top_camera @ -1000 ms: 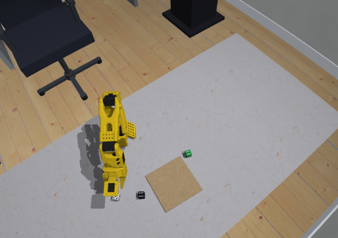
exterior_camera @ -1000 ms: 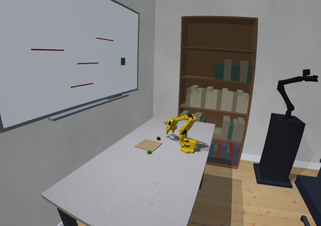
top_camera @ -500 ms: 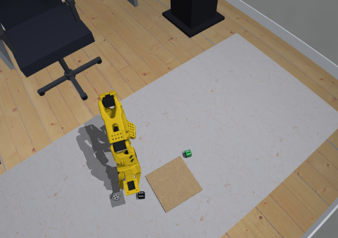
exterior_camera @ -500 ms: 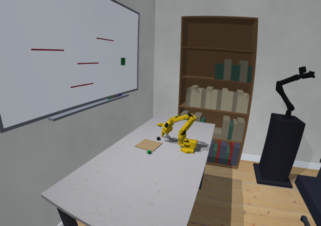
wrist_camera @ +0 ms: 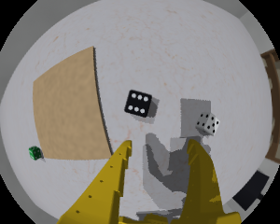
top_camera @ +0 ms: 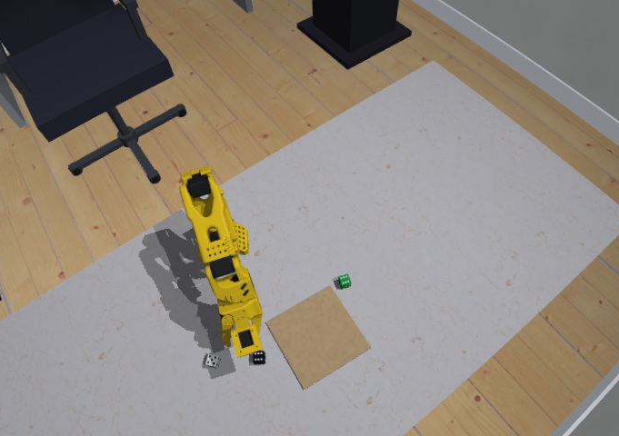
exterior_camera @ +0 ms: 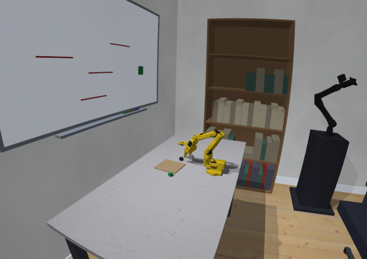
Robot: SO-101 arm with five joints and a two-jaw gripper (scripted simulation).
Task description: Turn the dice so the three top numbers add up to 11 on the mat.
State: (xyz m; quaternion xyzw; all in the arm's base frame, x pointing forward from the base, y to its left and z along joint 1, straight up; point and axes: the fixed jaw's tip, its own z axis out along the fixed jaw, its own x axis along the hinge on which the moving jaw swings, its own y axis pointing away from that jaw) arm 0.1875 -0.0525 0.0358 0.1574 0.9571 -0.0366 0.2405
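The black die [top_camera: 258, 357] [exterior_camera: 181, 158] [wrist_camera: 138, 104] lies on the table beside the mat, six up. The white die [top_camera: 211, 360] [wrist_camera: 208, 123] lies on the table farther from the mat, apparently five up; it shows just beside the gripper in the exterior view. The green die [top_camera: 344, 281] [exterior_camera: 170, 174] [wrist_camera: 35, 152] lies just off another side of the mat, apparently six up. The tan mat [top_camera: 318, 336] [exterior_camera: 170, 165] [wrist_camera: 70, 107] lies flat and bears no die. My gripper [wrist_camera: 160, 142] is partly open and empty, above the table near the black die; its fingertips touch no die.
The pale table [top_camera: 423, 205] [exterior_camera: 159, 207] bears the yellow arm [top_camera: 212, 226] [exterior_camera: 209, 149]. In the exterior view a whiteboard [exterior_camera: 67, 30] hangs on the wall beside the table and a bookcase [exterior_camera: 250, 36] stands behind it. The arm's shadow falls near the white die.
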